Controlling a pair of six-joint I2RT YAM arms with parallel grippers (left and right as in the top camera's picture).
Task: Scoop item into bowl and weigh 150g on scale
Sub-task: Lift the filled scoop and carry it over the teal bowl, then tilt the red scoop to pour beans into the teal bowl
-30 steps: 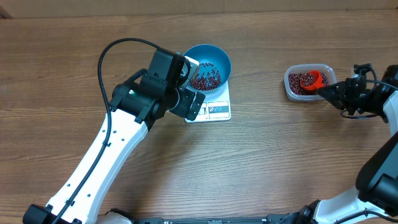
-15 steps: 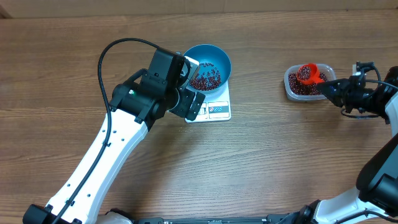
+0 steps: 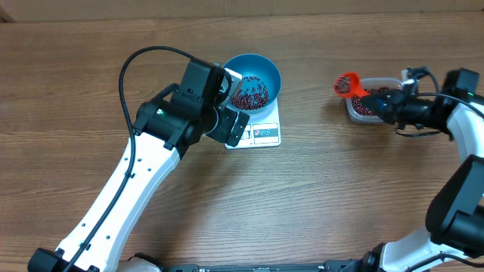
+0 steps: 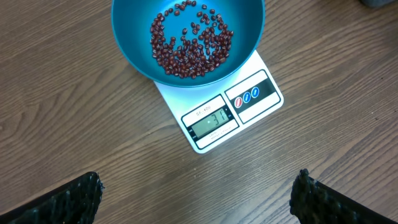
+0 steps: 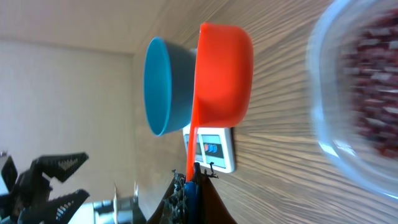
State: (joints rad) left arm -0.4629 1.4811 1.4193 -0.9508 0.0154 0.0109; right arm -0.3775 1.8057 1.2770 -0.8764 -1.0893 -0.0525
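The blue bowl (image 3: pixel 255 69) stands on the white scale (image 3: pixel 265 134) and holds a thin layer of red-brown beans (image 4: pixel 189 43). The scale's display (image 4: pixel 210 120) is lit. My left gripper (image 4: pixel 199 202) hovers open and empty over the wood in front of the scale, its fingers (image 4: pixel 68 199) wide apart. My right gripper (image 3: pixel 383 107) is shut on the handle of an orange scoop (image 3: pixel 347 83). The scoop hangs above the table just left of the clear tub (image 3: pixel 378 81) of beans, its cup dark inside. In the right wrist view the scoop (image 5: pixel 224 74) is level, with the bowl (image 5: pixel 158 87) beyond it.
The left arm (image 3: pixel 151 151) crosses the table from the front left up to the scale. The clear tub (image 5: pixel 360 93) lies under and beside my right gripper. Bare wood runs between the scale and the tub.
My right gripper has lifted the scoop out of the tub and carried it left, toward the bowl. The left arm and the bowl have not moved.
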